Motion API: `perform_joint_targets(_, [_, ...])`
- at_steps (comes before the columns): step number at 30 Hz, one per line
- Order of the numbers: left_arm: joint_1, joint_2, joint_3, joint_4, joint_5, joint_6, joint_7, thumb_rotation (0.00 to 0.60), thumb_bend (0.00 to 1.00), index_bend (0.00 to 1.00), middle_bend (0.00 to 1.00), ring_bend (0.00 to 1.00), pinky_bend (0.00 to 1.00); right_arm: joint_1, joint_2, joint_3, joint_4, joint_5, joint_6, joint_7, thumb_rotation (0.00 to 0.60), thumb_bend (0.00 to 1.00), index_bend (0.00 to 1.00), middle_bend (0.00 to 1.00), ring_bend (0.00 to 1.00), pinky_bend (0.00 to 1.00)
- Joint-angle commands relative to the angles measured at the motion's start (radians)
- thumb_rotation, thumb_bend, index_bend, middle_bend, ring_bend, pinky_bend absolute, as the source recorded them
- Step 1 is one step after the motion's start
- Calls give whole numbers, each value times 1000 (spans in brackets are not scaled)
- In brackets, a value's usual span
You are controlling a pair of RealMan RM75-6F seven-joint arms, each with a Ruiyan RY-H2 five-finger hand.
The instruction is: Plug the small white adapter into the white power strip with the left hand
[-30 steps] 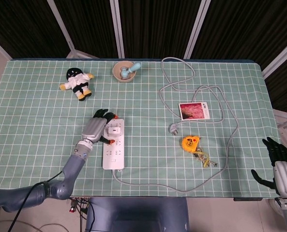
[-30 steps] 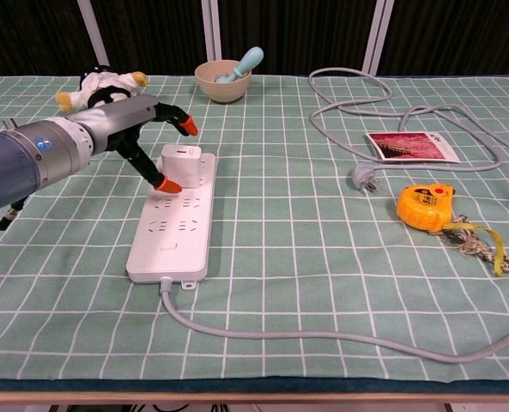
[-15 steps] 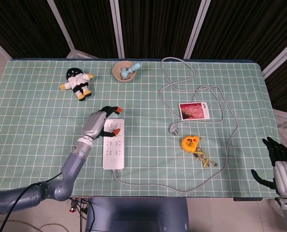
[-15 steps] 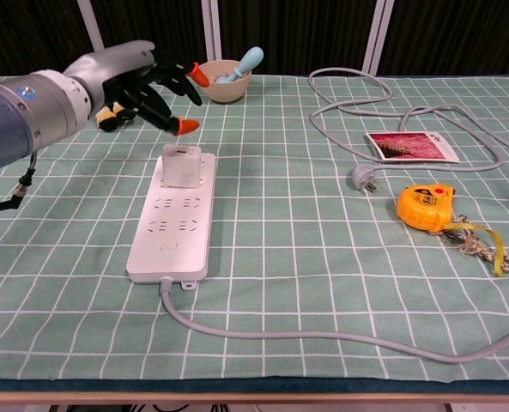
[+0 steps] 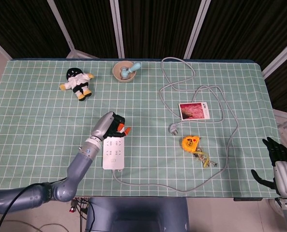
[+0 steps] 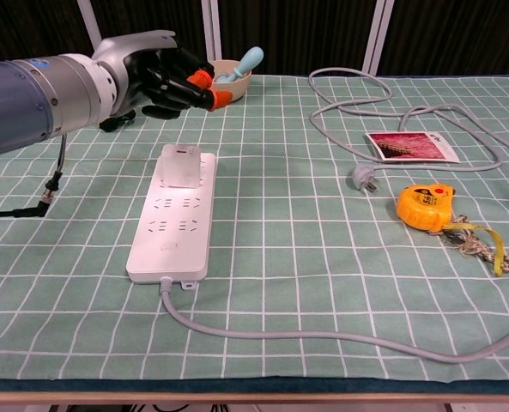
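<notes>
The white power strip (image 6: 172, 225) lies lengthwise on the green checked cloth, left of centre. The small white adapter (image 6: 182, 165) stands in the sockets at its far end. My left hand (image 6: 164, 73) hovers above and behind the adapter, apart from it, with its fingers curled in and nothing in them. In the head view the left hand (image 5: 112, 127) covers the far end of the power strip (image 5: 113, 153) and hides the adapter. My right hand (image 5: 279, 164) hangs off the table's right edge, fingers spread and holding nothing.
A beige bowl (image 5: 124, 72) with a blue utensil and a plush toy (image 5: 77, 82) sit at the back. A photo card (image 5: 194, 110), a loose grey plug (image 5: 173, 128), a yellow tape measure (image 5: 190, 143) and a long looping grey cable (image 5: 229, 145) lie to the right.
My left hand let go of the adapter, rose off the strip and moved a little to the right, curling its fingers in. The adapter stays in the strip. The right hand has not moved.
</notes>
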Motion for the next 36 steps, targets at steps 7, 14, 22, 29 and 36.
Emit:
perform_joint_targets(7, [21, 112, -78, 36, -4, -433, -290, 600, 333, 918, 1000, 1000, 1000, 0, -3, -1, 5, -5, 4, -9, 600, 347, 39, 0, 0, 0])
perform_joint_targets(14, [37, 94, -97, 93, 76, -489, -369, 600, 334, 925, 1000, 1000, 1000, -1, -2, -1, 4, -4, 4, -9, 600, 348, 39, 0, 0, 0])
perform_joint_targets(22, [37, 68, -101, 159, 160, -506, -428, 600, 334, 928, 1000, 1000, 1000, 0, -3, -1, 4, 0, 1, -13, 600, 348, 39, 0, 0, 0])
perform_joint_targets(29, [39, 62, -95, 186, 207, -504, -466, 600, 334, 928, 1000, 1000, 1000, 0, -4, 0, 3, 2, 1, -16, 600, 347, 39, 0, 0, 0])
perform_joint_targets(36, [33, 57, -84, 214, 240, -503, -496, 600, 334, 928, 1000, 1000, 1000, 0, -4, 0, 3, 4, 0, -17, 600, 347, 39, 0, 0, 0])
